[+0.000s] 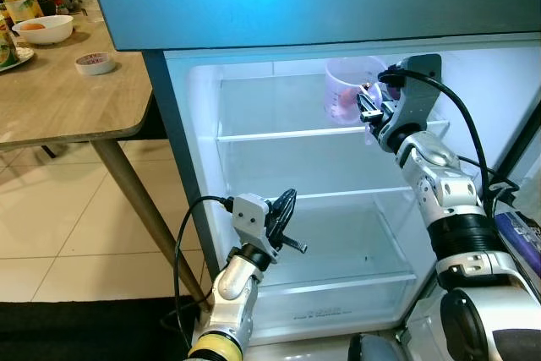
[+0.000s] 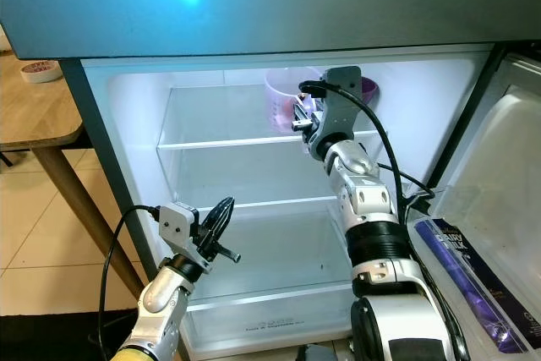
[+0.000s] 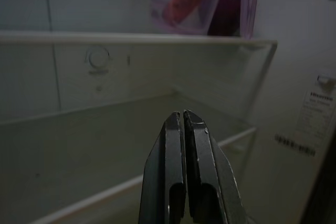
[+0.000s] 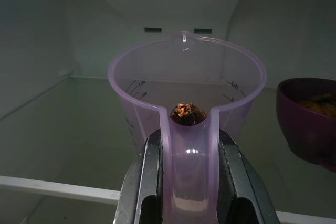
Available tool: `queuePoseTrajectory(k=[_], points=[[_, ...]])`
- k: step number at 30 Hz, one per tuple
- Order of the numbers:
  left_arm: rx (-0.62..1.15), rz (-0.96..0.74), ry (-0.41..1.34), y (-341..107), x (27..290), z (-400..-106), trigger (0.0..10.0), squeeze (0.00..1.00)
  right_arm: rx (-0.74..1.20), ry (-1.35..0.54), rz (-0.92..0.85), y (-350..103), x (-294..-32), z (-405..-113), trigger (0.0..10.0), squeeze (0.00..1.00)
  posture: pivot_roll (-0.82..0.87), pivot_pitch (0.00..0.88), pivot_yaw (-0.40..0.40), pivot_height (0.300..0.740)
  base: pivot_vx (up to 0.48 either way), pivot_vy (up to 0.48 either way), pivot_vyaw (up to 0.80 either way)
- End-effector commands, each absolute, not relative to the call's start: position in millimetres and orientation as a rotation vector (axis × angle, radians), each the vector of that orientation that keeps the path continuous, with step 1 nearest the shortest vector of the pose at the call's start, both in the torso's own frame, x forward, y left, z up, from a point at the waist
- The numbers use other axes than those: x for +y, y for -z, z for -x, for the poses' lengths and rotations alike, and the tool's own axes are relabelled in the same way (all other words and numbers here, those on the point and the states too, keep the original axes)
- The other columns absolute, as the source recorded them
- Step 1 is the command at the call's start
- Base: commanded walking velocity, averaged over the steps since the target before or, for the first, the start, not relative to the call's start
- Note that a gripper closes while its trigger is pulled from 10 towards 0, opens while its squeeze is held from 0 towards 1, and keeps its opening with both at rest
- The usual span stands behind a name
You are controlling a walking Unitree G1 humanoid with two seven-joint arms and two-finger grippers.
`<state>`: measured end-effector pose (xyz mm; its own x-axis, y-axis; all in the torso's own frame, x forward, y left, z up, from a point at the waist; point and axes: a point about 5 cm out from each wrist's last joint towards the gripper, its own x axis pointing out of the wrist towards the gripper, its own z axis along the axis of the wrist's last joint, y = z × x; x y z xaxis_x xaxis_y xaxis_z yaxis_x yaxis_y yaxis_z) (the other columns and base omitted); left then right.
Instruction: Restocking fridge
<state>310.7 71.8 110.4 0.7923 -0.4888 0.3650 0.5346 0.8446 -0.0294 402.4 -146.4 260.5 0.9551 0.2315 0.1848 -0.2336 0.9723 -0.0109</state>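
At the lower centre-left of the left eye view, the left arm rises from the bottom edge with its forearm tilted up toward the open fridge (image 1: 203, 166). The left gripper (image 1: 290, 224) hovers in front of the lower compartment with its two black fingers pressed together on nothing, touching no shelf.

On the right side of the frame, the right arm stretches up and forward, its elbow low near the bottom right corner and its wrist level with the top shelf (image 1: 279, 134). The right gripper (image 4: 190, 182) is clenched on the handle of a translucent purple measuring jug (image 4: 186, 93), one finger on each side of the handle strip. The jug stands upright over the top shelf, in the upper centre of the frame; whether its base rests on the glass cannot be told.

Something reddish with a brown end lies inside the jug, too blurred through the plastic to name. A dark purple bowl (image 4: 307, 119) sits on the same shelf just beside the jug, cut off by the right wrist view's edge.

At upper left stands a wooden table (image 1: 59, 99).
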Motion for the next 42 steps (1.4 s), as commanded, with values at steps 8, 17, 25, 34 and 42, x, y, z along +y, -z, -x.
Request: queuePoseTrajectory(k=[8, 17, 25, 34, 42], points=[[-0.425, 0.16, 0.542, -129.8, 70.0, -314.8, 10.0, 0.0, -0.173, -0.204, 0.003, -264.2, -143.2, -411.4, 10.0, 0.0, -0.08, 0.0, 0.012, 0.53, 0.0, 0.0, 0.0], [-0.43, 0.159, 0.536, -132.5, 72.8, -315.8, 10.0, 0.0, -0.181, -0.185, 0.02, -270.4, -140.1, -416.4, 10.0, 0.0, -0.08, 0.0, 0.012, 0.53, 0.0, 0.0, 0.0], [-0.43, 0.16, 0.537, -133.7, 72.7, -315.3, 10.0, 0.0, -0.213, -0.181, -0.007, -278.7, -138.1, -418.9, 10.0, 0.52, -0.07, 0.0, 0.011, 0.53, 0.0, 0.0, 0.0], [-0.424, 0.165, 0.545, -133.5, 69.8, -314.7, 10.0, 0.0, -0.297, -0.121, -0.088, -291.2, -148.6, -418.7, 10.0, 0.49, -0.07, 0.0, 0.011, 0.53, 0.0, 0.0, 0.0], [-0.42, 0.17, 0.55, -132.9, 68.1, -314.3, 10.0, 0.0, -0.347, -0.243, -0.155, -296.2, -156.9, -413.2, 10.0, 0.0, -0.08, 0.0, 0.011, 0.53, 0.0, 0.0, 0.0]])
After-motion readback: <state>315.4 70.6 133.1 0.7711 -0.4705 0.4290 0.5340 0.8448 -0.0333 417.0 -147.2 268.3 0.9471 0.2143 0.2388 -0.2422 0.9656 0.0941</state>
